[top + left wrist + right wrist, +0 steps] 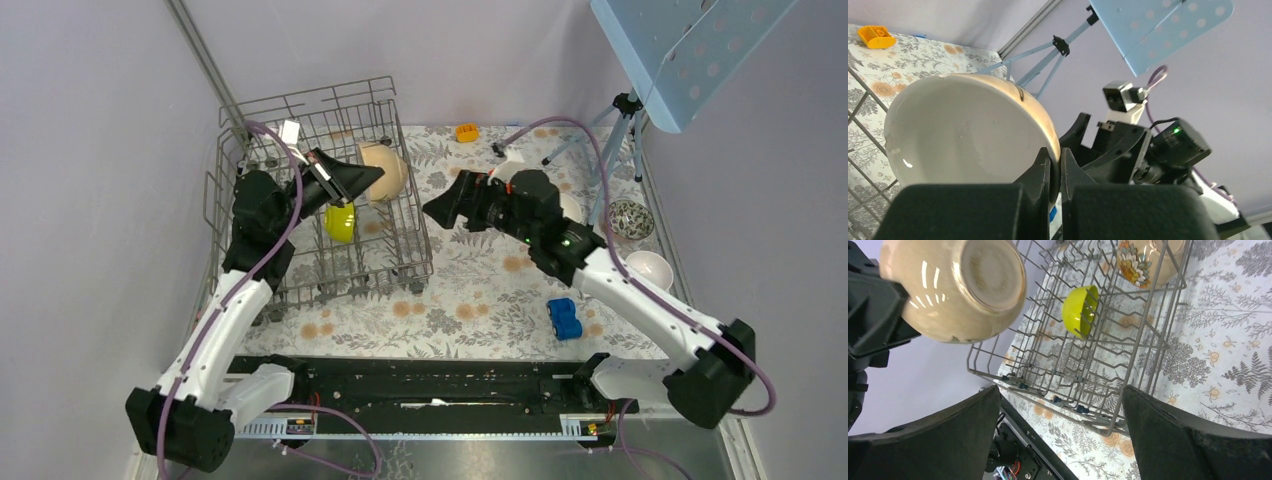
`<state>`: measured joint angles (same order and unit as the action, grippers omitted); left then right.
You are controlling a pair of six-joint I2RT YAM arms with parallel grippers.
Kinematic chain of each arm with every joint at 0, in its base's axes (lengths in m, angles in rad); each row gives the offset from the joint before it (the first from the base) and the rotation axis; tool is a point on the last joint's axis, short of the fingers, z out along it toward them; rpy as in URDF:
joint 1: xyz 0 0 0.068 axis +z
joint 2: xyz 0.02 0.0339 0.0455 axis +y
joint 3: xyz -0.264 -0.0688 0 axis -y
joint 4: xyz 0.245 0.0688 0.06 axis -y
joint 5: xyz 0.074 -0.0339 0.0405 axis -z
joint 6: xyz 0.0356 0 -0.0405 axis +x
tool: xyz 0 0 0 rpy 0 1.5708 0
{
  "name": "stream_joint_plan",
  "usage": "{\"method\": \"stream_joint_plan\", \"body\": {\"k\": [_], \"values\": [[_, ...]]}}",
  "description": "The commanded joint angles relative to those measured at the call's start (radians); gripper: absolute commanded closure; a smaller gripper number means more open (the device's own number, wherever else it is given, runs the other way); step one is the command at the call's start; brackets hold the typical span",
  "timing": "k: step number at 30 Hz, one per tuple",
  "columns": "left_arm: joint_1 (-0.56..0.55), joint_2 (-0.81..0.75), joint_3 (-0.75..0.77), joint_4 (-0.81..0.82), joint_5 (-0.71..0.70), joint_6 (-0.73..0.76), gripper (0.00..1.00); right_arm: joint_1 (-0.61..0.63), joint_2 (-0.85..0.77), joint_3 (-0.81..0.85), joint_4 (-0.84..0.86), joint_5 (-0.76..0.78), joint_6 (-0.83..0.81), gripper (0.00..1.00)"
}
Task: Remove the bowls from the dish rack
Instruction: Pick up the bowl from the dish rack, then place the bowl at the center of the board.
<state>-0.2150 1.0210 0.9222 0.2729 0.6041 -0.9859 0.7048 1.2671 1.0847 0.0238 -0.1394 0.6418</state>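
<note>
My left gripper [374, 176] is shut on the rim of a beige bowl [388, 170], holding it on edge above the right side of the grey wire dish rack [300, 108]. In the left wrist view the fingers pinch the bowl [963, 135] at its lower rim. A yellow-green bowl [340, 222] stands on edge between the tines. The right wrist view shows the held bowl [958, 287], the yellow-green bowl [1079, 310] and a flower-patterned bowl [1135, 262] inside the rack [1118, 420]. My right gripper [432, 208] is open and empty, just right of the rack, pointing at the held bowl.
A dark mottled bowl [631, 219] and a white bowl [648, 268] sit on the floral cloth at the right. A blue toy car [564, 318] lies near the front right. An orange block [467, 132] and a tripod [625, 110] stand at the back.
</note>
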Motion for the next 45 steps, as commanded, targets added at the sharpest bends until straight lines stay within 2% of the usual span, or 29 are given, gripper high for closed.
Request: {"method": "stream_joint_plan", "body": {"k": [1,6,11,20,28,32,37,39,45], "values": [[-0.105,-0.091,0.142,-0.201,-0.134,0.253,1.0,-0.005,-0.129,-0.002,-0.084,0.047,-0.037,0.02],[-0.24,-0.15,0.149,-0.368,-0.249,0.391,1.0,-0.005,-0.265,-0.14,-0.092,0.067,-0.067,0.02],[-0.302,-0.174,0.165,-0.544,-0.301,0.509,1.0,-0.005,-0.374,-0.186,-0.162,0.065,-0.057,0.02],[-0.385,-0.245,0.206,-0.733,-0.386,0.711,1.0,-0.005,-0.471,-0.142,-0.355,0.025,-0.114,0.03],[-0.474,-0.245,0.232,-0.744,-0.359,0.808,1.0,-0.005,-0.455,-0.054,-0.498,0.011,-0.175,0.03],[-0.62,-0.163,0.28,-0.743,-0.456,0.847,1.0,-0.004,-0.431,-0.033,-0.52,0.036,-0.184,0.04],[-0.921,-0.016,0.398,-0.774,-0.752,1.01,1.0,-0.005,-0.44,-0.039,-0.525,0.126,-0.162,0.03],[-1.023,0.024,0.431,-0.779,-0.83,1.091,1.0,-0.004,-0.454,-0.05,-0.532,0.166,-0.147,0.03],[-1.167,0.063,0.385,-0.779,-0.976,1.275,1.0,-0.005,-0.529,-0.118,-0.554,0.31,-0.102,0.03]]}}
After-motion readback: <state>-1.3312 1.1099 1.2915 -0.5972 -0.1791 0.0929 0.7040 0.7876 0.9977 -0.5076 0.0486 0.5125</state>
